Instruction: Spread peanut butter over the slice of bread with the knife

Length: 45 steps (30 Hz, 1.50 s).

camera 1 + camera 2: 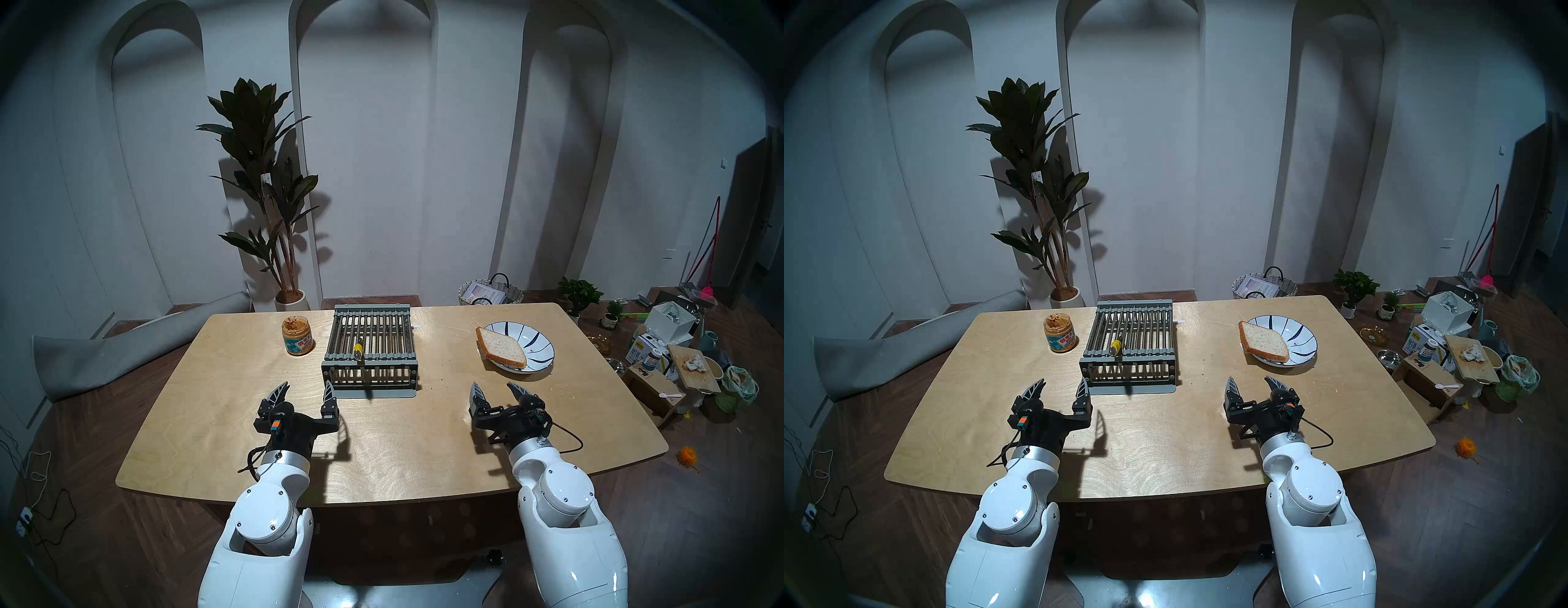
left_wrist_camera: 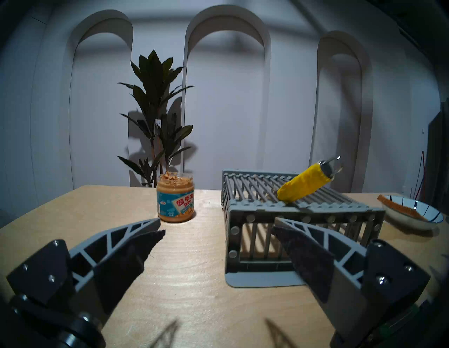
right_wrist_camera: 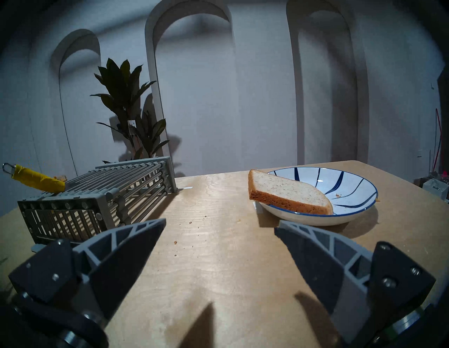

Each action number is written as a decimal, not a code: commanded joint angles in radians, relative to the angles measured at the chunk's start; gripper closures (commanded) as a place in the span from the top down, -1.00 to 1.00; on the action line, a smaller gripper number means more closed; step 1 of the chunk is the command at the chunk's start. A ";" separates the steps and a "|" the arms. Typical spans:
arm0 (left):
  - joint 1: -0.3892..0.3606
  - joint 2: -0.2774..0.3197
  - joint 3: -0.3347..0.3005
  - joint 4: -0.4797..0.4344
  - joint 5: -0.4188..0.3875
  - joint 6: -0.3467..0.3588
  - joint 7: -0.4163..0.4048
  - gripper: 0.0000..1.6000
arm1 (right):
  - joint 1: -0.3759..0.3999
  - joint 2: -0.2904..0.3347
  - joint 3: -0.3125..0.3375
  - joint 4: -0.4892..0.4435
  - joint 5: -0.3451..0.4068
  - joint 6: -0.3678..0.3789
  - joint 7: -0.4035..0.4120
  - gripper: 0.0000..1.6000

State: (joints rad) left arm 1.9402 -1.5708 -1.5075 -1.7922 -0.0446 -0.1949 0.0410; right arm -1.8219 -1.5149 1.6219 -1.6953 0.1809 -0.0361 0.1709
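Peanut butter [image 1: 298, 336]: tan-brown paste, contained in a small clear uncapped jar with a blue, red and white label, stood upright on the worktop [image 1: 382, 446] just left of the grey slatted rack [image 1: 370, 352].

Knife [image 1: 357, 350]: yellow handle with a metal loop at its end, seen propped at a tilt through the top bars of the rack near its front edge; the dark blade is passed down between the bars inside the rack.

Slice of bread [image 1: 501, 348]: one square slice, pale speckled crumb, brown crust, laid on the left side of a white blue-striped plate [image 1: 539, 344], one corner overhanging the rim. The plate is placed well to the right of the rack.

Left claw [image 1: 304, 392]: held above the worktop in front of the rack's left corner, jaws spread wide, nothing gripped.

Right claw [image 1: 496, 391]: held above the worktop to the front right of the rack, in front of the plate, jaws spread wide, nothing gripped.
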 commanded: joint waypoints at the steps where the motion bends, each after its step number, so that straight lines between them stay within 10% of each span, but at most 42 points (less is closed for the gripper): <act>1: 0.014 0.025 0.075 -0.043 0.014 -0.104 0.029 1.00 | 0.093 0.038 0.035 0.012 0.047 -0.039 0.058 1.00; 31: -0.178 0.148 0.413 0.003 0.190 -0.121 0.493 1.00 | 0.238 0.060 0.129 0.161 0.147 -0.114 0.121 1.00; 45: -0.312 0.057 0.381 0.089 0.193 -0.034 0.464 1.00 | 0.225 0.056 0.147 0.128 0.162 -0.115 0.121 1.00</act>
State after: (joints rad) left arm 1.7270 -1.4764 -1.1328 -1.7007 0.1440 -0.2386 0.5092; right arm -1.6033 -1.4557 1.7642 -1.5275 0.3388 -0.1363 0.2941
